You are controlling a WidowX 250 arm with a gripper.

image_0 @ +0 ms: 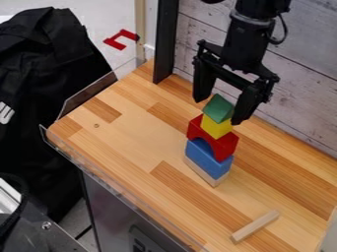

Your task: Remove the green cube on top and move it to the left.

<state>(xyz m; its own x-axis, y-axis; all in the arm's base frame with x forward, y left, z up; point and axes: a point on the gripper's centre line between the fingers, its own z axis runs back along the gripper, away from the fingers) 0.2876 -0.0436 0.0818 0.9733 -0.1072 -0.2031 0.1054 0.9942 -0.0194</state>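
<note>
Green cube (pixel 218 108) on top, and I have my claw (pixel 221 110) spread wide, a finger either side of it, gripping nothing. Beneath it sit a yellow block (pixel 217 129), red arch (pixel 225 144), blue block (pixel 207 160) and pale wooden block (pixel 213 182); well apart from it lies a wooden stick (pixel 255 226).

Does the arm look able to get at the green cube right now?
Likely yes: the end effector hangs open at the green cube, which tops the stack with no block above it. One view leaves exact alignment unsure.
</note>
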